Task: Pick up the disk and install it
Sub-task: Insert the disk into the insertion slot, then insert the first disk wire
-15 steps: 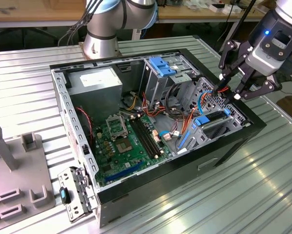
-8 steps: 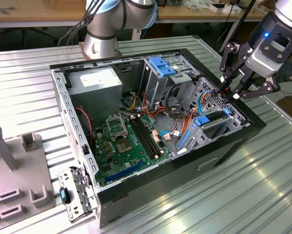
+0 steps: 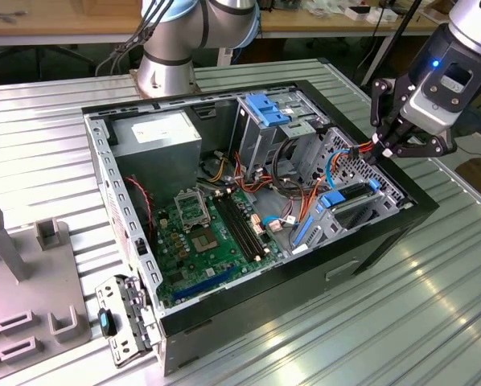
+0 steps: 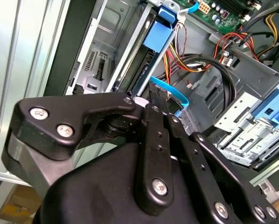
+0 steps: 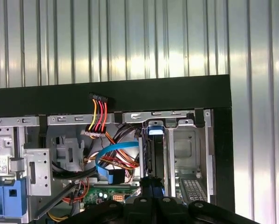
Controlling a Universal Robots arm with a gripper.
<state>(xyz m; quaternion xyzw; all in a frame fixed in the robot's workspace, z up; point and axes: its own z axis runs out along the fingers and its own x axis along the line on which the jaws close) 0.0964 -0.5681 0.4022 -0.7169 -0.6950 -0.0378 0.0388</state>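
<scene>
The disk [image 3: 349,195] is a dark slab in a blue carrier. It stands on edge in a slot of the metal bay on the exterior view's right side of the open computer case [image 3: 176,326]. In both wrist views the disk [image 5: 154,154] [image 4: 146,70] sits in that slot, its blue end [image 5: 156,131] toward the case wall. My gripper [image 3: 379,153] hangs above that side of the case, apart from the disk. Its black fingers [image 4: 154,121] lie close together with nothing between them, and the gripper [image 5: 151,184] lines up with the disk's edge.
A blue bracket [image 3: 266,108] tops the grey drive cage at the back. Loose orange, red and blue cables [image 3: 305,193] lie beside the bay. The motherboard [image 3: 204,241] covers part of the case floor. A grey fixture [image 3: 23,281] stands on the ribbed metal table at the exterior view's left.
</scene>
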